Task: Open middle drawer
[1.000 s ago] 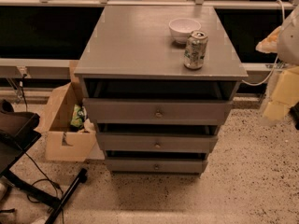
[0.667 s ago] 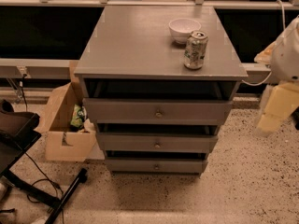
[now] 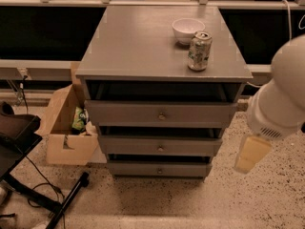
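Observation:
A grey cabinet (image 3: 143,42) with three stacked drawers stands in the middle of the camera view. The middle drawer (image 3: 128,146) has a flat grey front with a small round metal knob (image 3: 160,148) at its centre. It sits between the taller top drawer (image 3: 124,113) and the narrower bottom drawer (image 3: 133,169), with a dark gap above each front. My gripper (image 3: 251,154), a pale yellowish piece below the arm's white round housing (image 3: 281,99), hangs to the right of the cabinet at about the middle drawer's height. It is apart from the drawer.
A white bowl (image 3: 188,30) and a drink can (image 3: 199,51) stand on the cabinet top at the right. An open cardboard box (image 3: 66,128) with packets sits on the floor to the left. A black stand with cables (image 3: 52,199) lies at lower left. The floor is speckled.
My arm has moved left and down, further into view and closer to the cabinet's right side. The drawers, bowl and can have not moved.

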`<state>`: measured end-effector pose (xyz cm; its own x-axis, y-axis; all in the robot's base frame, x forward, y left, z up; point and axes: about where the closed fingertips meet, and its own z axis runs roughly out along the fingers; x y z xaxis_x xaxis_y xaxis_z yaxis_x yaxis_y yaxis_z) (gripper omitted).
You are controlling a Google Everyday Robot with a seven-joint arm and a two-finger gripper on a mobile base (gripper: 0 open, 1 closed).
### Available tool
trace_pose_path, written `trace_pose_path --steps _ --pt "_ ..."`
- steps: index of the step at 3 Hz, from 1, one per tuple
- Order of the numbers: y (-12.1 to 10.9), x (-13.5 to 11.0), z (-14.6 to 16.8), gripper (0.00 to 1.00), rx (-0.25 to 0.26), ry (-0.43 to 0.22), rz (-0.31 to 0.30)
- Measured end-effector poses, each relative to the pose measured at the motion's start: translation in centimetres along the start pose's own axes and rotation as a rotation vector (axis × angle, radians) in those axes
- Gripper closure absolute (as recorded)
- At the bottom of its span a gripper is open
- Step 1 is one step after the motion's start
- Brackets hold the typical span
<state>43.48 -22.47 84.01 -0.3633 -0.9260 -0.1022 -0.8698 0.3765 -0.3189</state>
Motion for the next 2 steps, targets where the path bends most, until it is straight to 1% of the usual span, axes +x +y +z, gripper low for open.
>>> trace_pose_path --steps 1,2 --pt "1.5 -1.1 9.6 0.00 0.023 0.068 -0.009" --pt "1.9 -3.5 15.7 0.00 0.029 0.067 -0.048"
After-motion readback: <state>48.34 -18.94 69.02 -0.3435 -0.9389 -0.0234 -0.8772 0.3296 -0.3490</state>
